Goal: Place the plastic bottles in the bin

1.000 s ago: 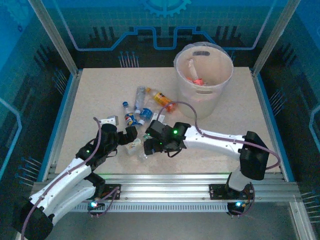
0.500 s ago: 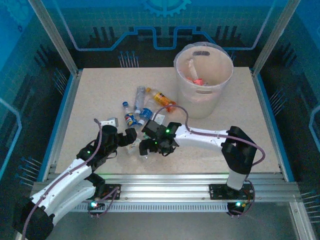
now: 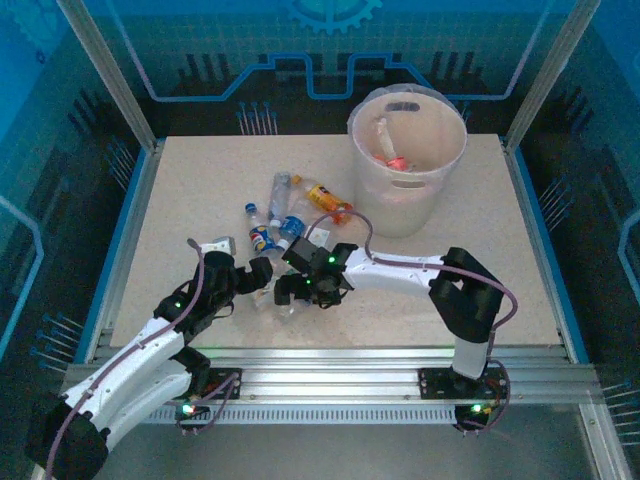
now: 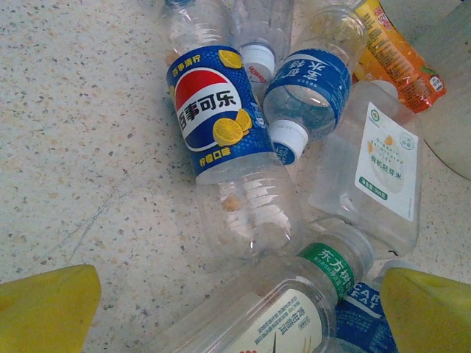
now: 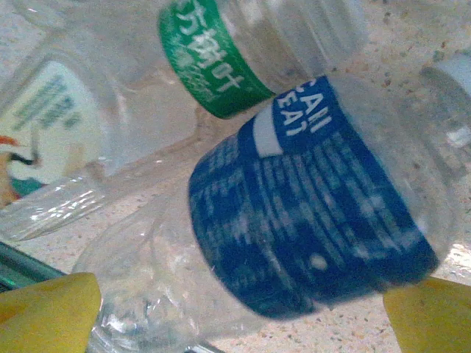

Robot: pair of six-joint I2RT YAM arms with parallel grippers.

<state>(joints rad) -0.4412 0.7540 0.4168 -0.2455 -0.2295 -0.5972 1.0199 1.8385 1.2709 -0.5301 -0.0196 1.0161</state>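
Note:
Several plastic bottles [image 3: 285, 215] lie in a heap on the table, left of the bin [image 3: 455, 165], which holds a few bottles [image 3: 393, 158]. My left gripper [image 3: 262, 275] is open and low at the heap's near edge. In the left wrist view its yellow fingertips [image 4: 45, 305] flank a clear bottle with a green band [image 4: 324, 268]; beyond lie a Pepsi-labelled bottle [image 4: 213, 118], a blue-labelled one [image 4: 309, 84] and an orange one [image 4: 394, 48]. My right gripper [image 3: 292, 290] is open too, its yellow pads [image 5: 430, 316] on either side of a dark-blue-labelled bottle [image 5: 316, 228].
The two grippers sit close together at the heap's near side. A flat clear bottle with a white label [image 4: 372, 173] lies against the green-banded one. Blue rails [image 3: 128, 215] edge the table, and bare tabletop [image 3: 190, 180] stretches left of the heap.
My right arm has swung left and folded at the elbow, bringing its gripper down to the bottles beside the left gripper. The left arm has barely moved.

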